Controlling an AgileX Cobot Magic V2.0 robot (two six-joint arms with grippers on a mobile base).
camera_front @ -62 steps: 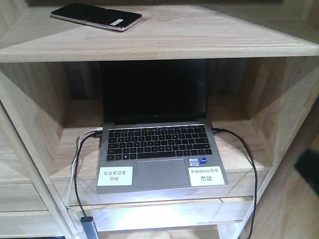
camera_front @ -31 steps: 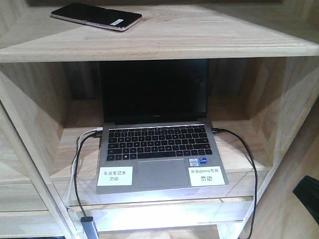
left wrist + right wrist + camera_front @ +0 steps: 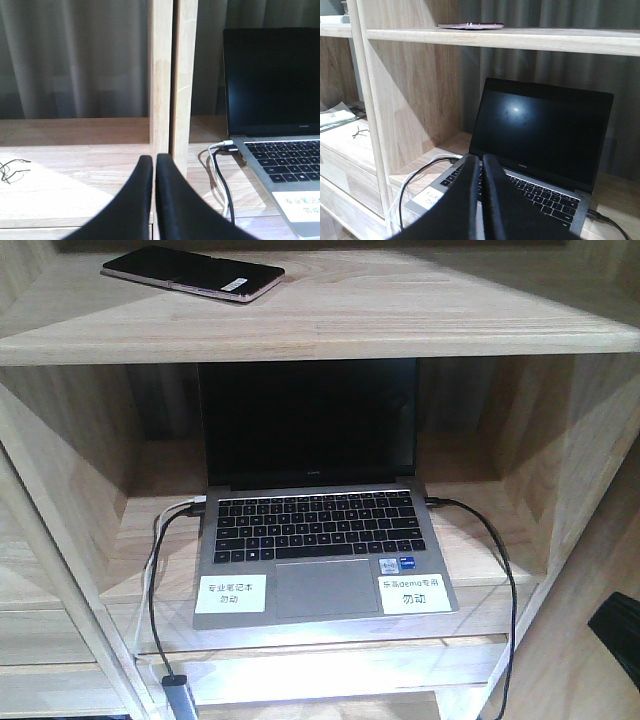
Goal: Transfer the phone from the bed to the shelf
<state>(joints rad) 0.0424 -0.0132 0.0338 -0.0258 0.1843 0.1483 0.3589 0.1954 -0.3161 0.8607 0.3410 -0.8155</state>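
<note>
On the shelf's (image 3: 400, 325) top board, the phone (image 3: 193, 273), laptop (image 3: 318, 530) in the compartment below, left gripper (image 3: 154, 165) and right gripper (image 3: 481, 167) both pressed closed, empty.

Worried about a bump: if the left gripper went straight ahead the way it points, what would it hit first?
Most likely the upright wooden post of the shelf, straight ahead of the shut left gripper. The laptop sits off to the side.
</note>
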